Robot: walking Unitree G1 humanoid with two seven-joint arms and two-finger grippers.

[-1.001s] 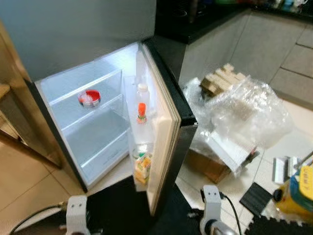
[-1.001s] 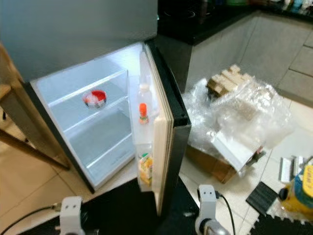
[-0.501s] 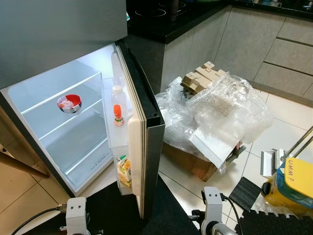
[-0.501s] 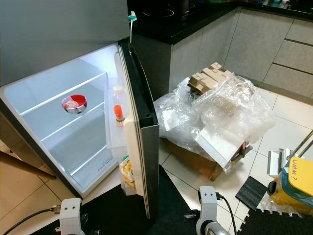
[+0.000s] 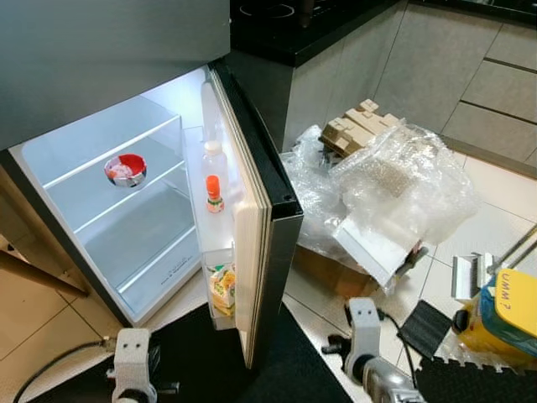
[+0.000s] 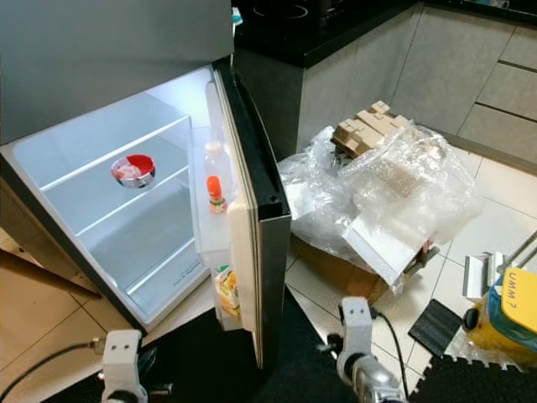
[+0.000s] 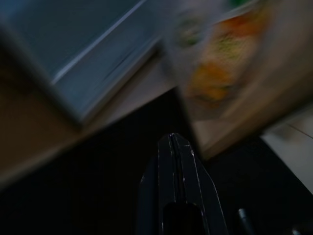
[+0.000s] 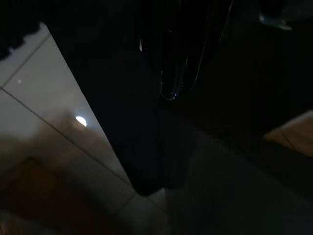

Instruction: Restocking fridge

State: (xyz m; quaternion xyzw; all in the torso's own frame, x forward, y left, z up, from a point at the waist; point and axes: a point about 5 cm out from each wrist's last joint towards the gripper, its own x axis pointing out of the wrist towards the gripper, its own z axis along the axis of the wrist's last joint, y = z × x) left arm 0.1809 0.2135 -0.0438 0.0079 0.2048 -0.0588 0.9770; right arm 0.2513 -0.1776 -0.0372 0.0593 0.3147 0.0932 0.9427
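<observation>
While I hold the rig before the open fridge [image 5: 101, 193]:
View: swung back left since half a second ago; the camera moved, not the goods.
Stock: bowl [image 5: 125, 170] on the middle shelf; bottle [image 5: 215, 194] and carton [image 5: 222, 290] in the door [image 5: 252, 252].
Left gripper [image 7: 177, 161]: fingers pressed together, empty.
Right gripper: empty.
Meaning: nothing in hand; restocking has yet to start.

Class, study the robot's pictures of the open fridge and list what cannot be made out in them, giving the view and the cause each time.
1. Juice carton: left wrist view, print unreadable through motion blur.
2. Right gripper: right wrist view, too dark to tell its fingers' state.
3. Red bowl: eye views, its contents too small to identify.
4. Cardboard box: eye views, mostly hidden under the plastic wrap.
5. Yellow container: eye views, cut off by the picture's edge.
</observation>
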